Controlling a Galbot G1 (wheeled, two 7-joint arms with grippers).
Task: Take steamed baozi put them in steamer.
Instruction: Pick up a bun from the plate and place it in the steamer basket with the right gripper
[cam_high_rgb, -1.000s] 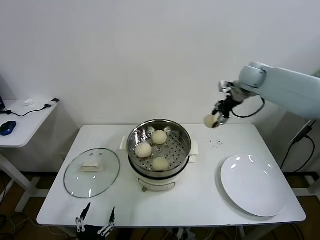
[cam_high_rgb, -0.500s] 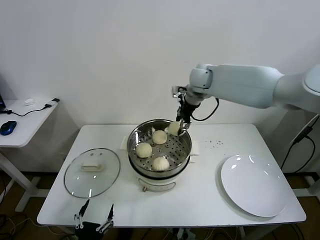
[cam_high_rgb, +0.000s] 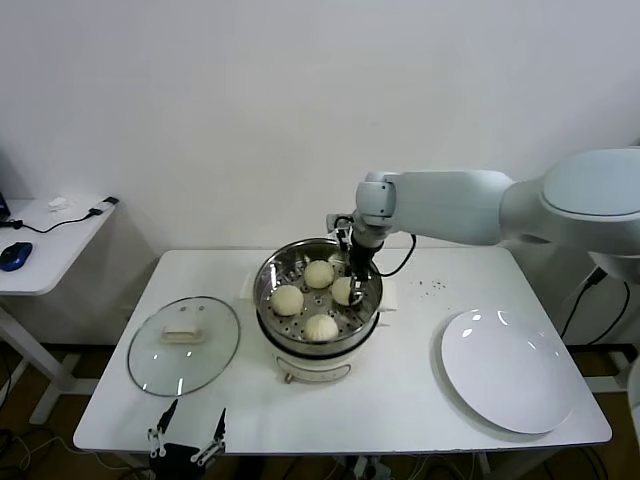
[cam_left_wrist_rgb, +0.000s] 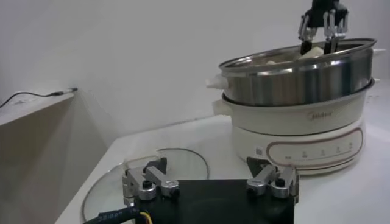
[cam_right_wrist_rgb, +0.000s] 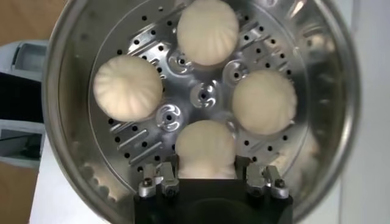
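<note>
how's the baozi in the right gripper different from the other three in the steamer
The baozi in the right gripper sits clamped between the right gripper fingers; the other three baozi lie free on the steamer tray. It is partly hidden by the gripper; they show whole. All four are round, cream-white, and similar in size.

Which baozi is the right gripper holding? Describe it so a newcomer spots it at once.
Find the steamer in the middle of the white table. Four baozi sit on its perforated tray. The one meant lies on the side nearest the plate, the only bun between the right gripper fingers; the other three lie free.
</note>
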